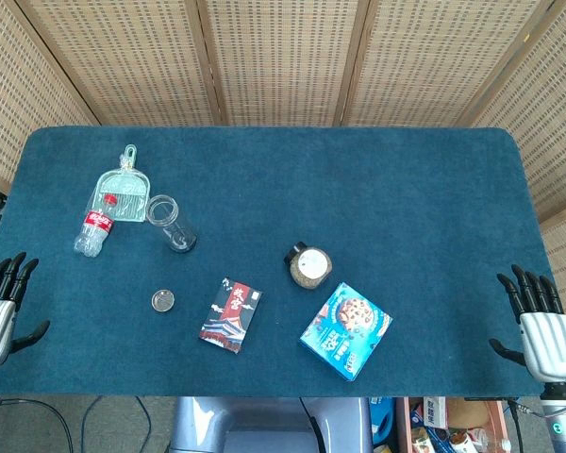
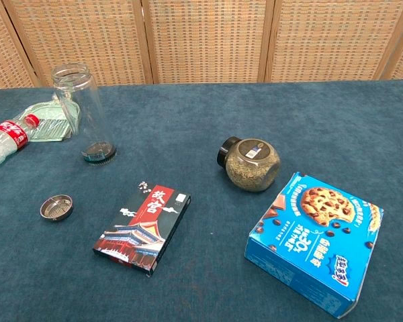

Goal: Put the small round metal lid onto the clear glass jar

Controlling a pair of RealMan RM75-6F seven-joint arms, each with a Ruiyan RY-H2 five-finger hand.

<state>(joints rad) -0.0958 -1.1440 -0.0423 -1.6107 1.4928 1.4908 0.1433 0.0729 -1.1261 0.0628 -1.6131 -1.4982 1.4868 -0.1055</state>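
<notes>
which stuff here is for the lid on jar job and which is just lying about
For the job:
small round metal lid
clear glass jar, upright and open

Lying about:
plastic cola bottle
green dustpan
black and red card box
blue cookie box
round seed-filled jar

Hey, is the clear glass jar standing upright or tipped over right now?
Upright. The clear glass jar stands on its base with its open mouth facing up, and the small metal lid lies apart on the table.

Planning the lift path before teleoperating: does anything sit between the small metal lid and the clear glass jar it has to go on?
Nothing visible does. The lid lies on bare blue cloth in front of the upright, open jar, with only cloth between them. The plastic bottle lies left of that line and the dark card box right of it.
</notes>
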